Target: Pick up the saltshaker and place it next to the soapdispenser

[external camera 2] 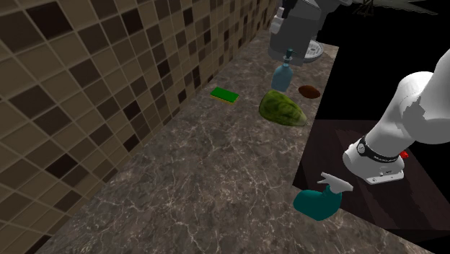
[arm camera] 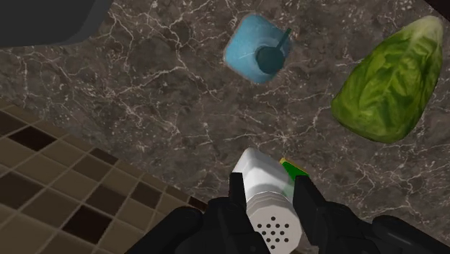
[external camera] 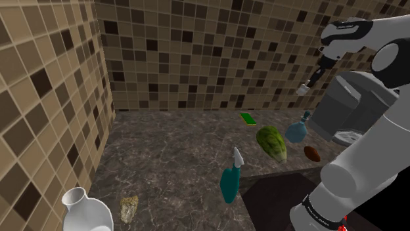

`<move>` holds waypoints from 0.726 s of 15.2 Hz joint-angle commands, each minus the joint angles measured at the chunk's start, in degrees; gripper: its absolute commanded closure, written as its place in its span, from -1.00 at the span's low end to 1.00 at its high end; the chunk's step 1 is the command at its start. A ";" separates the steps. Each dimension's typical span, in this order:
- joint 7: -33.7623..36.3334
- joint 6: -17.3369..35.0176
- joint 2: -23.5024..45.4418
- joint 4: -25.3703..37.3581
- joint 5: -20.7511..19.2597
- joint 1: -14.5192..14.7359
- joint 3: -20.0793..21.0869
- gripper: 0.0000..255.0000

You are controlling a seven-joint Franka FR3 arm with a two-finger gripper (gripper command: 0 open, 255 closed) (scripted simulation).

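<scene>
White with a dotted cap, the saltshaker (arm camera: pixel 268 202) is clasped between the two black fingers of the gripper (arm camera: pixel 269 185), high above the dark marbled desk (arm camera: pixel 144 108). On the desk below stands the pale blue soapdispenser (arm camera: pixel 254 54) with its dark pump, with a green lettuce (arm camera: pixel 389 79) near it. A green sponge (arm camera: pixel 292 170) peeks out from behind the shaker.
</scene>
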 commanded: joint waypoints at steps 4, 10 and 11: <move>-8.68 -2.78 7.56 7.73 5.25 -4.47 -3.79 1.00; -12.69 -1.40 11.32 8.69 8.00 -7.03 -4.71 1.00; -12.78 -0.62 11.28 7.87 8.01 -6.96 -4.68 1.00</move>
